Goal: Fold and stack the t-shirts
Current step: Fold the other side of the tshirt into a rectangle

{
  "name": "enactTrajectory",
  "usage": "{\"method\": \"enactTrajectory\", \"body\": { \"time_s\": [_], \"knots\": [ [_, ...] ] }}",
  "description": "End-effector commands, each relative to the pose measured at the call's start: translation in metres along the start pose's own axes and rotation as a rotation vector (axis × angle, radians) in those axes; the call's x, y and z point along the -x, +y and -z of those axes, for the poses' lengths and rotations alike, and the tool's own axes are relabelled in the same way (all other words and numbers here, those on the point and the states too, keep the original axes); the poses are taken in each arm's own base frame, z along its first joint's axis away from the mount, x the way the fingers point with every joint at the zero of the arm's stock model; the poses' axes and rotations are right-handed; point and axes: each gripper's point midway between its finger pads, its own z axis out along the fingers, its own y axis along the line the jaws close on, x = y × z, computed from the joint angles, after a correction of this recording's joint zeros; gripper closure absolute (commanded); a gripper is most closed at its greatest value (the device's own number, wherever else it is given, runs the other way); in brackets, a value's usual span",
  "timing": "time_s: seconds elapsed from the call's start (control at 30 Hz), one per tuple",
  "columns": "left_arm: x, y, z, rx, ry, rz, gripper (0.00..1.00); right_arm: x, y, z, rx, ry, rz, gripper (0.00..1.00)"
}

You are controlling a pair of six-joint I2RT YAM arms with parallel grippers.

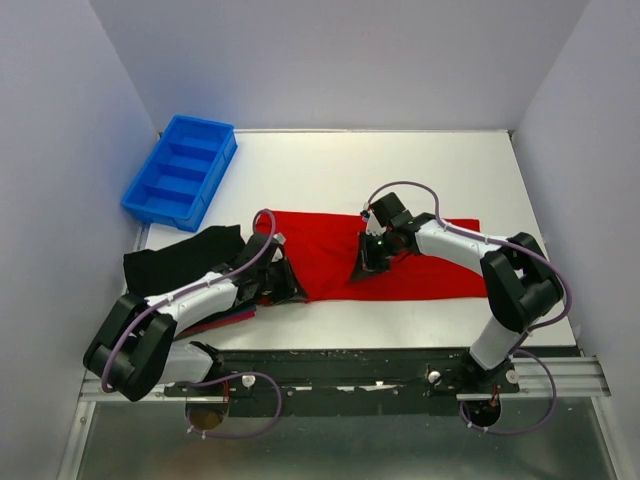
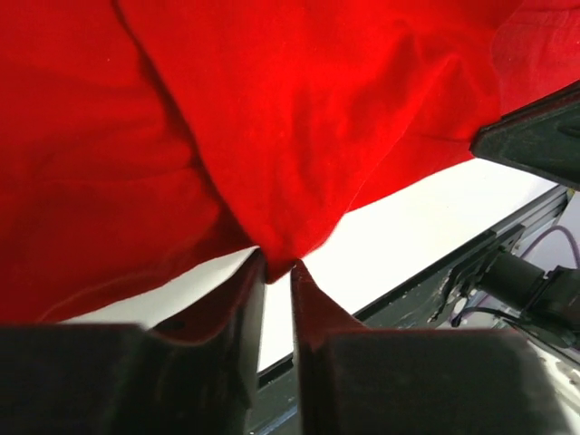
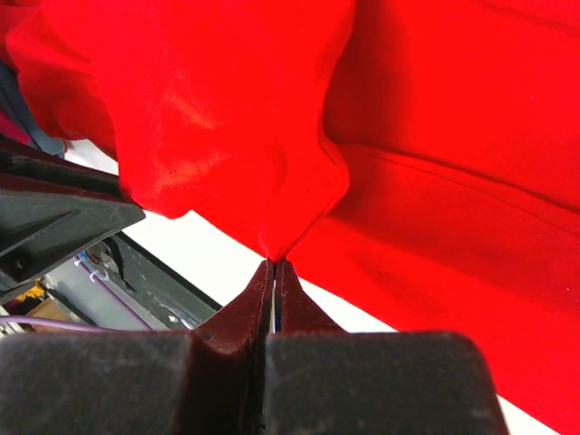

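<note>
A bright red t-shirt (image 1: 420,265) lies spread across the middle of the white table. My left gripper (image 1: 290,285) pinches its near left edge; in the left wrist view the fingertips (image 2: 276,270) are shut on a fold of red cloth (image 2: 272,136). My right gripper (image 1: 368,262) pinches the shirt near its middle and lifts a fold; in the right wrist view the jaws (image 3: 273,265) are closed on red cloth (image 3: 236,136). A folded black t-shirt (image 1: 180,258) lies at the left, with a dark-red one (image 1: 225,320) partly hidden under my left arm.
A blue plastic compartment bin (image 1: 180,170) stands at the far left corner. The table's front edge and black rail (image 1: 380,360) run just below the shirt. White walls close in the sides and back.
</note>
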Motion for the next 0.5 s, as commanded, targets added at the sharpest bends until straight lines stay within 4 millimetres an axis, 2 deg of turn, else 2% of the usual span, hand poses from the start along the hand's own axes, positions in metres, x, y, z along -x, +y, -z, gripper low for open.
{"method": "enactTrajectory", "body": {
  "time_s": [0.0, 0.07, 0.47],
  "knots": [
    [0.007, -0.006, -0.005, -0.019, -0.034, -0.003, 0.85, -0.001, 0.005, 0.001, 0.033, 0.003, -0.009, 0.95],
    [0.008, -0.006, -0.005, -0.022, -0.039, 0.001, 1.0, -0.001, 0.005, 0.002, 0.034, 0.004, -0.008, 0.96],
    [-0.001, -0.014, 0.015, -0.05, 0.004, 0.006, 1.0, -0.005, 0.003, 0.006, 0.008, 0.031, -0.007, 0.99]
  ]
}}
